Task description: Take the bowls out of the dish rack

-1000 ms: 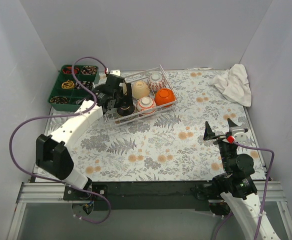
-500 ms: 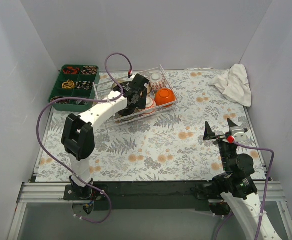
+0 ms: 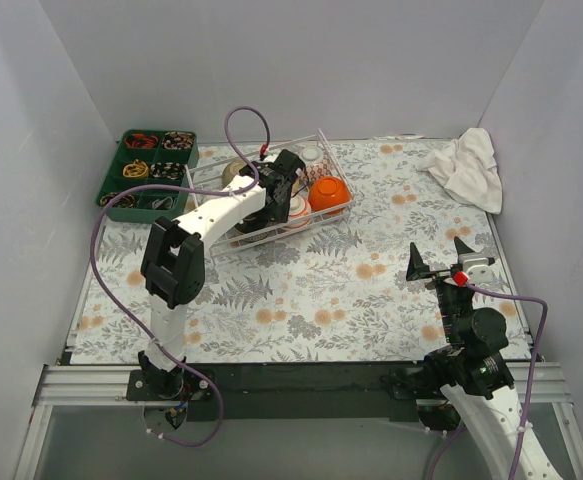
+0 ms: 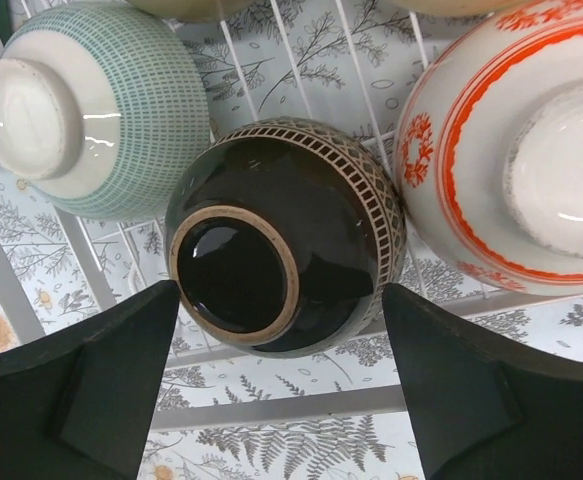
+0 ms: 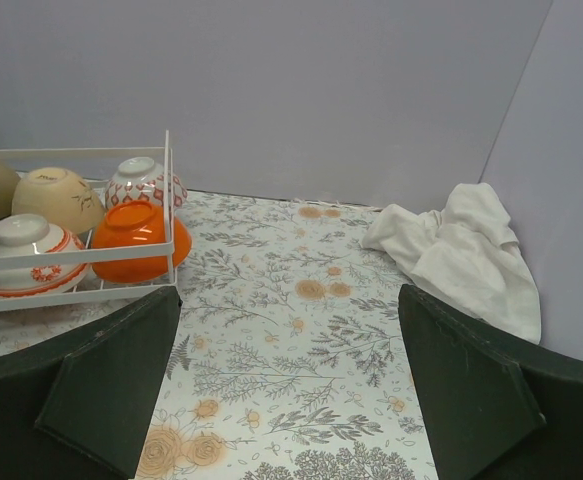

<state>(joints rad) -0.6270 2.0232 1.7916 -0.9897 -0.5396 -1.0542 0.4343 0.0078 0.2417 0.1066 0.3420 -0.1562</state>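
The white wire dish rack (image 3: 271, 233) stands at the back left of the table with several bowls upside down in it. My left gripper (image 3: 279, 192) is open above the rack's middle. In the left wrist view its fingers straddle the dark brown bowl (image 4: 311, 210) without touching it; the gripper (image 4: 281, 290) is empty. A pale green bowl (image 4: 101, 100) lies left of it, a red-patterned white bowl (image 4: 511, 150) right. The orange bowl (image 3: 328, 193) sits at the rack's right end. My right gripper (image 3: 439, 258) is open and empty, far from the rack (image 5: 71, 258).
A green compartment tray (image 3: 151, 170) of small items stands left of the rack. A crumpled white cloth (image 3: 466, 168) lies at the back right, also in the right wrist view (image 5: 461, 250). White walls enclose the table on three sides. The floral mat (image 3: 321, 290) covers the table.
My left arm has come down over the rack's middle, above the dark brown bowl. The right arm has not moved.
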